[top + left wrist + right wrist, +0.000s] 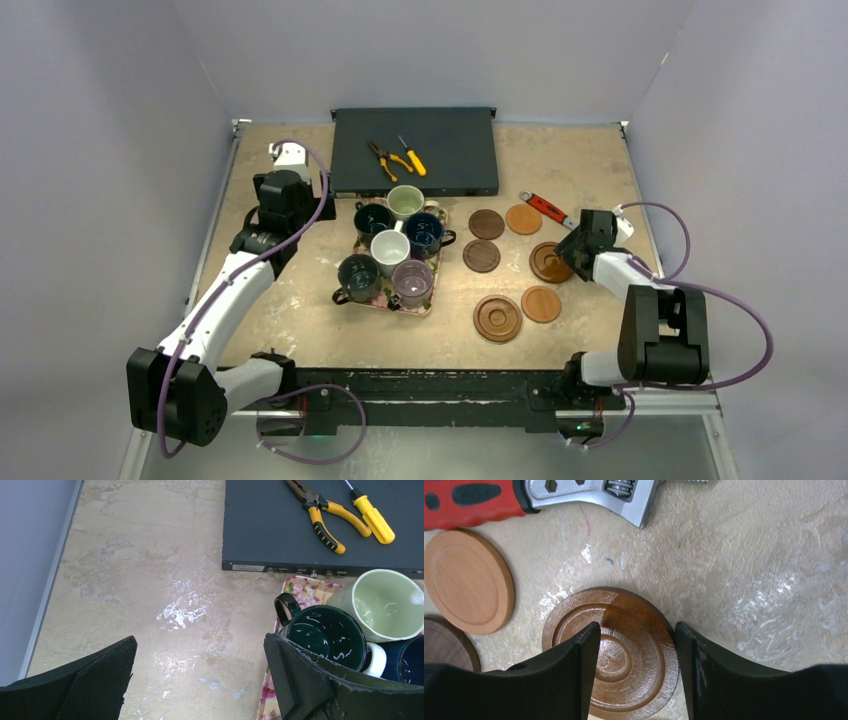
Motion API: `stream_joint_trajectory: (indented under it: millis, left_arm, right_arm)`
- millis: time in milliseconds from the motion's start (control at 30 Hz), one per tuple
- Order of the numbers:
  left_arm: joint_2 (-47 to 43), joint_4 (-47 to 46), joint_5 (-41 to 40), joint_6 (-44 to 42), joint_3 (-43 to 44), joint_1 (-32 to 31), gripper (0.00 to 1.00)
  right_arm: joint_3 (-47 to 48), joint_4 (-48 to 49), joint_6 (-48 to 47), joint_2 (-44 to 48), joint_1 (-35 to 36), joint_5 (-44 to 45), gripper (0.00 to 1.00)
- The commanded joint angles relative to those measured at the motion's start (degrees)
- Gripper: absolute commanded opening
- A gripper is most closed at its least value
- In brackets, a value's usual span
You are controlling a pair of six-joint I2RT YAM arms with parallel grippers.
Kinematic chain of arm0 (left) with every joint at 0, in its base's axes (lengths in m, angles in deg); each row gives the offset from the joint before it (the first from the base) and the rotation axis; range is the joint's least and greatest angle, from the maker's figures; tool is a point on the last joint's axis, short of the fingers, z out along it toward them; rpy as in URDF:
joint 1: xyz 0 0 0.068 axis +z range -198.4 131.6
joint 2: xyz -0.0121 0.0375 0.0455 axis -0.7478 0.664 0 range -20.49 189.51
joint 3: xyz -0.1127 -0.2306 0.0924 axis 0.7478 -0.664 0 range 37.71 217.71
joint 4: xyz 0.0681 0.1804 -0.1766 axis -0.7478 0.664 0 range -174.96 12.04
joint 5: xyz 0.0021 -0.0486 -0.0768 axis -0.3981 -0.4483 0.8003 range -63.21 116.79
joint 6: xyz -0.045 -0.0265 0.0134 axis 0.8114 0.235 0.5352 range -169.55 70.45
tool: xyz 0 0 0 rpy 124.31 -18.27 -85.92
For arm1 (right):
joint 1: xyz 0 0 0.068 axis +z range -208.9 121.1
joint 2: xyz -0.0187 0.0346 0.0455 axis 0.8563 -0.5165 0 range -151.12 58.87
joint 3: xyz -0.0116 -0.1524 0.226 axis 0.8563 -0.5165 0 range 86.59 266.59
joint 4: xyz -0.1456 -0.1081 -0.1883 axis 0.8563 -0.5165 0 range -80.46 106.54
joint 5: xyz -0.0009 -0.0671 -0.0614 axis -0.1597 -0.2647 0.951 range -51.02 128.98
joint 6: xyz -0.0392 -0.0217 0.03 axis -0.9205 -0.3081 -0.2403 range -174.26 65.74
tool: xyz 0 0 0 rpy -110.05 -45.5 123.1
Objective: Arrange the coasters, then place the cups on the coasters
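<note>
Six cups stand together on the floral tray [420, 308]: pale green [405, 202], dark teal [373, 219], navy [424, 233], white [390, 248], dark grey [358, 276], purplish [412, 282]. The coasters lie to their right: two dark brown [487, 224], two light tan [523, 219] and two ringed reddish-brown [497, 318]. My right gripper [638, 627] is down over the far ringed coaster [624, 660], flat on the table. One finger is above its face, the other at its right edge, jaws still apart. My left gripper [200, 645] hangs wide open and empty over bare table, left of the teal cup [325, 635].
A dark flat box [415, 150] at the back carries yellow-handled pliers [385, 158] and a screwdriver [412, 157]. A red-handled adjustable wrench [539, 495] lies just beyond the ringed coaster. A tan coaster [466, 580] sits to the left of my right fingers.
</note>
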Motion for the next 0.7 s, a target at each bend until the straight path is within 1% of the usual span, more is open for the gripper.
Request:
stream_joint_trajectory:
  millis: [0,167,333,433,567,667]
  left_arm:
    - [-0.6,-0.7,0.1,0.6,2.5,-0.2,0.99]
    - [-0.5,-0.6,0.0,0.6,2.6,-0.2,0.99]
    - [-1.1,-0.5,1.0,0.9,2.7,-0.2,0.99]
    - [-1.7,-0.5,1.6,1.3,2.8,-0.2,0.99]
    - [-2.4,-0.6,1.8,1.4,2.8,-0.2,0.99]
    - [-2.7,-0.5,1.8,1.4,2.7,-0.3,0.99]
  right_arm:
    - [-0.2,0.0,1.7,-2.7,-0.3,0.7,0.60]
    - [0.4,0.4,1.5,-3.3,-0.3,0.1,0.60]
    - [0.0,-2.9,1.5,0.9,-0.3,1.4,0.72]
    - [-0.9,-5.0,1.8,4.7,-0.3,-0.1,0.80]
    - [-1.0,-8.1,2.5,8.0,-0.3,-2.9,0.84]
    - [0.2,-11.2,1.6,9.0,-0.3,-2.0,0.84]
